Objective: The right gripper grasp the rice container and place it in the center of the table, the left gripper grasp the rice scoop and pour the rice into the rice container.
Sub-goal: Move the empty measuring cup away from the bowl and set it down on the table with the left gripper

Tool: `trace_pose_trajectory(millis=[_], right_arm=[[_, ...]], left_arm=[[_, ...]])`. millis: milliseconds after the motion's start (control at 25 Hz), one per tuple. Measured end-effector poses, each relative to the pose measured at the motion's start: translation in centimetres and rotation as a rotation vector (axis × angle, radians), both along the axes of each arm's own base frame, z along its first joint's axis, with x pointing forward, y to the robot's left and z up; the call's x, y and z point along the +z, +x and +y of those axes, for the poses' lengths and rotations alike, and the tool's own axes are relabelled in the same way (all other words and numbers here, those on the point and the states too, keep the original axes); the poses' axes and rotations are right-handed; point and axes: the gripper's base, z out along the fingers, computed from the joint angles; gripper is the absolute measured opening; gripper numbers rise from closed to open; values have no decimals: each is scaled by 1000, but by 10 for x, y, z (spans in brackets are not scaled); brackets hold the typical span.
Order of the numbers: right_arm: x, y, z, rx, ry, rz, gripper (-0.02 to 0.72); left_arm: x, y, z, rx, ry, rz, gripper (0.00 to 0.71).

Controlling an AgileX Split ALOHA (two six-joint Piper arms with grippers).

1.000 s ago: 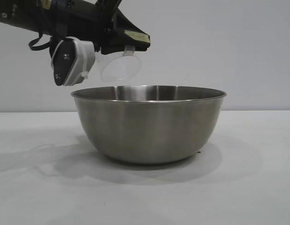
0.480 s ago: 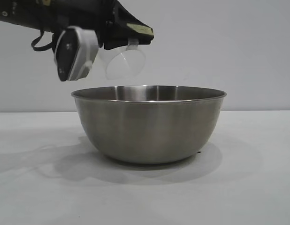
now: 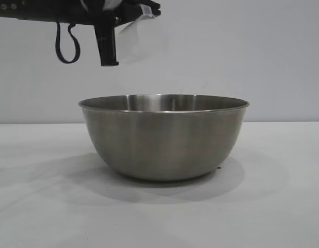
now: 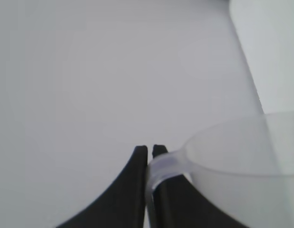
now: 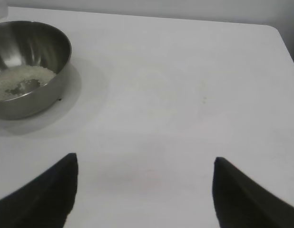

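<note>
Pour done by the look of it: rice in the bowl, cup held up clear of the rim.

Left gripper (image 4: pixel 150 154) has its fingers pinched tight on the loop handle of the clear plastic cup (image 4: pixel 242 161); in the exterior view it hangs high above the bowl's left rim. Steel bowl (image 3: pixel 163 135) stands on the white table (image 3: pixel 41 206), and the rice (image 5: pixel 21 80) lies as a pale layer in its bottom. Right gripper (image 5: pixel 144 166) hovers well off to the side of the bowl, fingers spread wide, holding nothing. Judgement: cup is light and stiff but slick, and the handle is the sure hold. Bowl is rigid and smooth-walled; its thin rolled rim is the place to grip.
</note>
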Motion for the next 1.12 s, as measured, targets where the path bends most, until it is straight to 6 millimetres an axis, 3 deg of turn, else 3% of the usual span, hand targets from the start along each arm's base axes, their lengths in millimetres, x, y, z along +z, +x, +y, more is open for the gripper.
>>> trace_pose_trajectory(millis=[160, 320, 760, 1120], right_arm=[[0, 0, 0, 0, 0, 0, 533], [0, 0, 0, 0, 0, 0, 533], [0, 0, 0, 0, 0, 0, 533], [0, 0, 0, 0, 0, 0, 533]], left_arm=[[-8, 3, 20, 155, -305, 199, 0], [-24, -3, 37, 274, -498, 338, 0], [-72, -44, 69, 499, -614, 556, 0], [-105, -47, 75, 554, -635, 660, 0]])
